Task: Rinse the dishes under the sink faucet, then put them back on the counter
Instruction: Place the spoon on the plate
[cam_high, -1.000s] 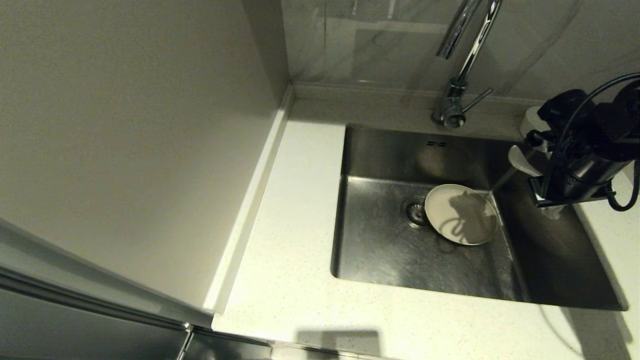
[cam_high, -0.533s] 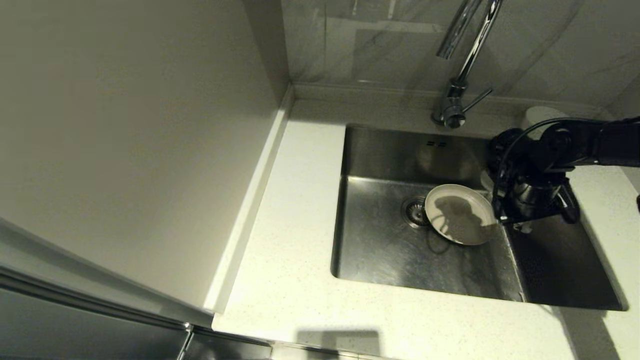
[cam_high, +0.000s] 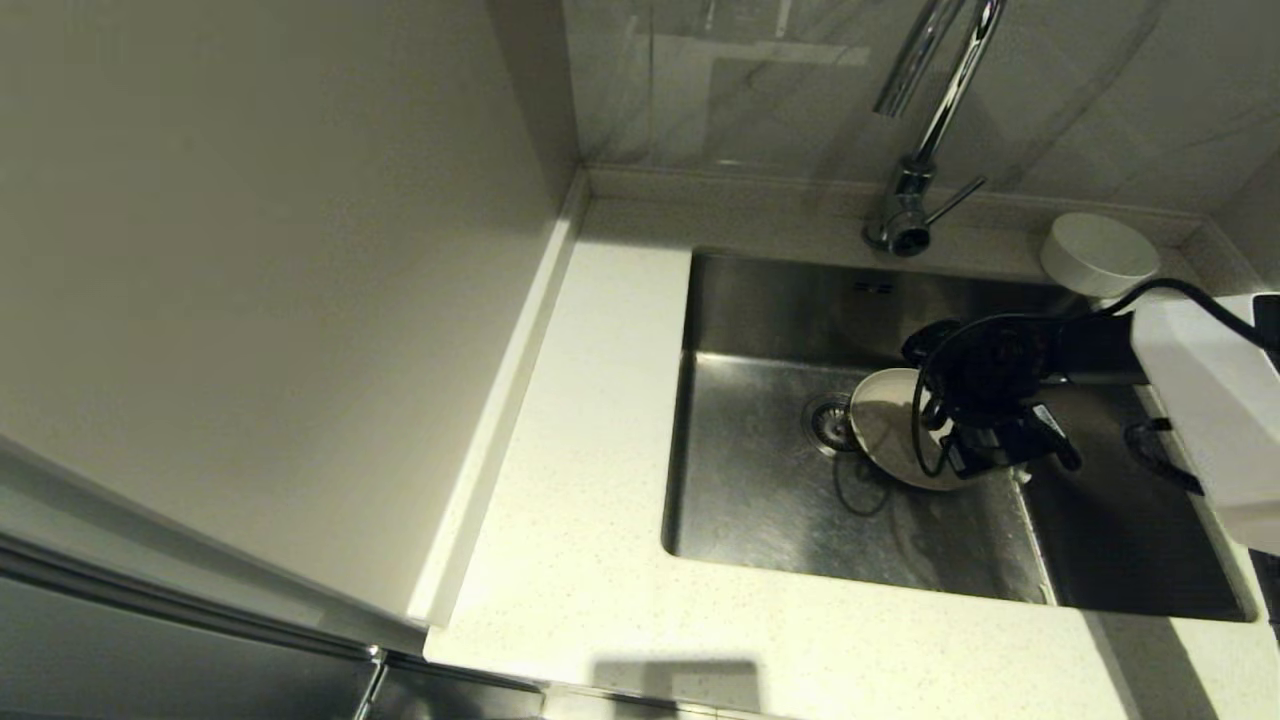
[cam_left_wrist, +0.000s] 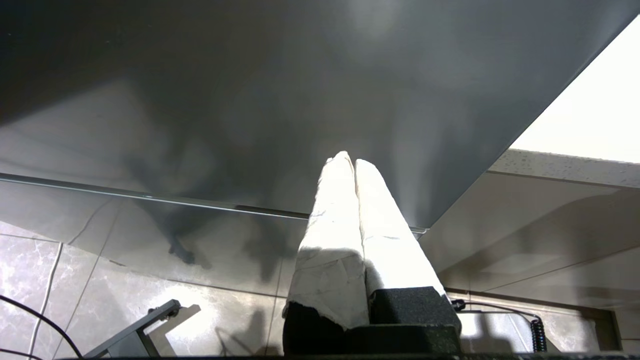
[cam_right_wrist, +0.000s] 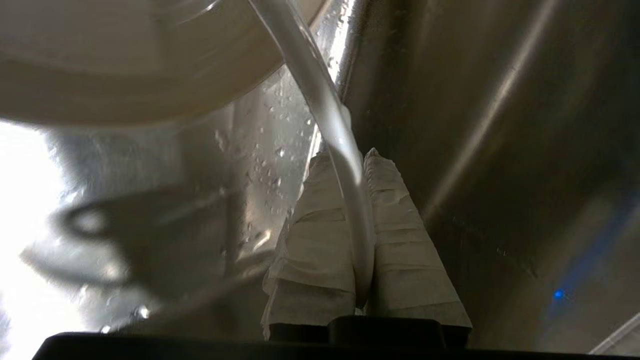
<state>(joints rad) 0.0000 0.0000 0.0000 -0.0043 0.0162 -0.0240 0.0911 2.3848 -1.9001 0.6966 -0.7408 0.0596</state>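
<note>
Right claw (cam_right_wrist: 357, 165) is pinching the white spoon (cam_right_wrist: 320, 95) inside the sink (cam_high: 760, 500) beside the plate (cam_high: 885, 425) — letting it go now is advisable.

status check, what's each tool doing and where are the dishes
Right tool shut on spoon, low in sink by plate. Left tool shut, parked. Bowl on counter.

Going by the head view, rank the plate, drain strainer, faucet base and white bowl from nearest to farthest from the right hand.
1. Plate: in the sink, directly under the right hand, which is shut on the spoon.
2. Drain strainer: on the basin floor, beyond the plate's far rim.
3. and 4. White bowl, on the counter's back corner, and faucet base, behind the sink: too close to call.
</note>
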